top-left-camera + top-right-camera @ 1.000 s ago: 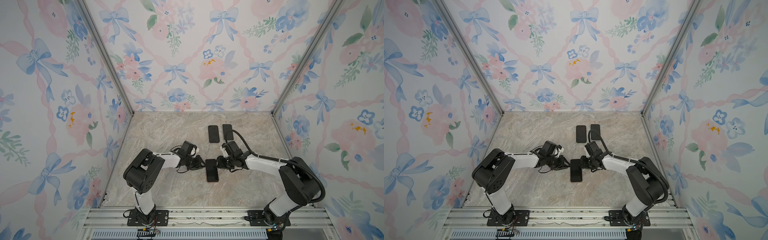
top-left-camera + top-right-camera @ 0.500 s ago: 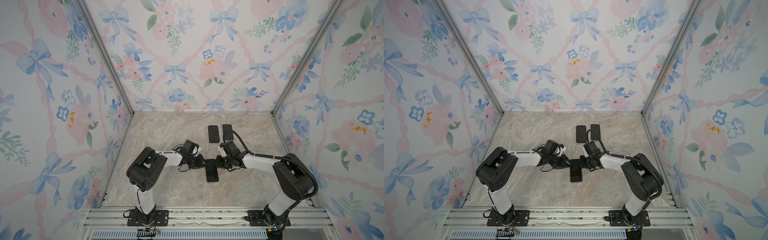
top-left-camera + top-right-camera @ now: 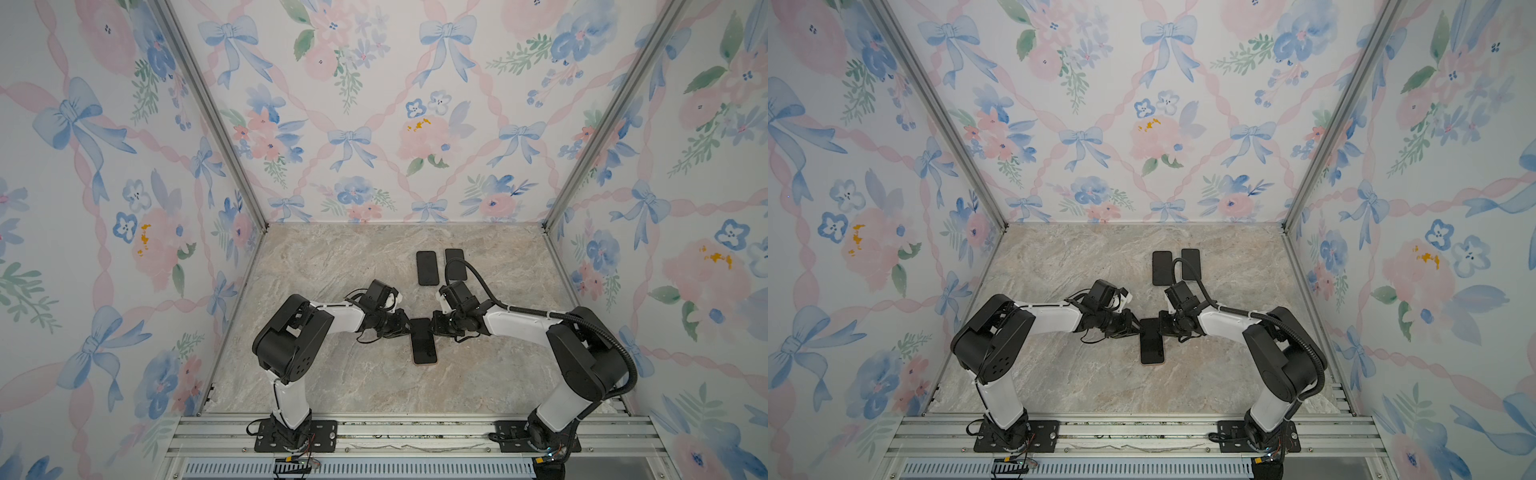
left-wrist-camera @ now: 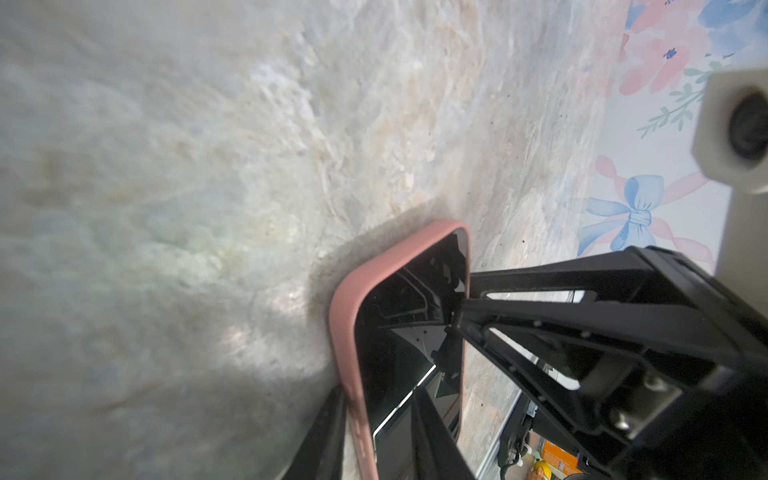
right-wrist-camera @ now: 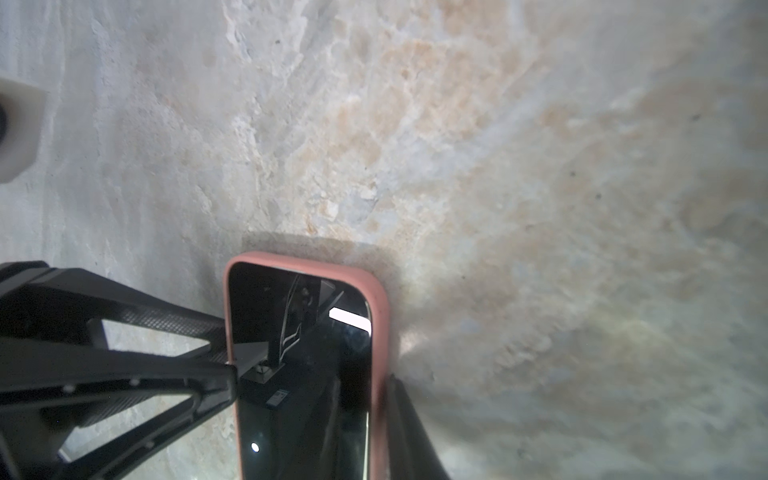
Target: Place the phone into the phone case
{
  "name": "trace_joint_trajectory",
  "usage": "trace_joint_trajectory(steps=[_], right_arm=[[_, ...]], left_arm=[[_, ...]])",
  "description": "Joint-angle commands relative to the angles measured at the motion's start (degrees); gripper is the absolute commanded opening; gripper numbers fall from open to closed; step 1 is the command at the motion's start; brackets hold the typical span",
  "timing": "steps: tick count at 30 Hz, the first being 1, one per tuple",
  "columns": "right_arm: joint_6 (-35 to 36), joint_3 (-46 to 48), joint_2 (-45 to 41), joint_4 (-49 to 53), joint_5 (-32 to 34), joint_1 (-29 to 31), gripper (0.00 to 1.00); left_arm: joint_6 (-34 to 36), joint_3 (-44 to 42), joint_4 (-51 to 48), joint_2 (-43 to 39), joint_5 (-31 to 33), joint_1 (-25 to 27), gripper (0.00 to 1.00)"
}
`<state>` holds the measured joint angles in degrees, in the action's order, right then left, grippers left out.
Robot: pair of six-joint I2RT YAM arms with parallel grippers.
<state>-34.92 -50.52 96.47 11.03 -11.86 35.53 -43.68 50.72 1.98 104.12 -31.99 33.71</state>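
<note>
The phone (image 3: 424, 345) lies screen up inside the pink phone case (image 3: 424, 364) at the middle of the table, seen in both top views (image 3: 1151, 345). My left gripper (image 3: 405, 326) pinches the case's left edge near its far end. In the left wrist view, one finger (image 4: 324, 436) lies outside the pink rim (image 4: 345, 316) and the other lies over the screen. My right gripper (image 3: 434, 326) is part open astride the opposite edge. Its outer finger (image 5: 409, 432) presses the pink rim (image 5: 380, 332). I cannot tell whether the phone sits fully in.
Two flat black rectangles (image 3: 427, 268) (image 3: 456, 264) lie side by side further back, just behind the right wrist. The right arm's cable (image 3: 482, 282) arches over one of them. Patterned walls close in the left, right and back.
My right gripper has narrowed its jaws onto the case's right edge. The left gripper and the phone have stayed where they were.
</note>
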Motion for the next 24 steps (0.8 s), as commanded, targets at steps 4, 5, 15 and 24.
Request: trace_joint_trajectory(steps=[4,5,15,24], right_arm=[[1.06,-5.67,-3.66,13.28,7.83,3.95,0.32],[1.08,-6.95,-3.7,15.61,9.63,5.09,0.34],[-0.5,-14.34,-2.65,26.25,21.17,14.13,0.46],[-6.63,-16.88,0.72,28.72,25.65,18.16,0.66]], left_arm=[[2.46,-2.57,-7.85,-4.74,9.22,1.22,0.3],[2.5,-2.95,-8.37,-5.72,9.91,1.27,0.3],[4.19,-6.18,-15.14,-15.34,14.58,-0.11,0.37],[4.5,-12.34,-15.95,-20.85,13.68,-2.06,0.45]])
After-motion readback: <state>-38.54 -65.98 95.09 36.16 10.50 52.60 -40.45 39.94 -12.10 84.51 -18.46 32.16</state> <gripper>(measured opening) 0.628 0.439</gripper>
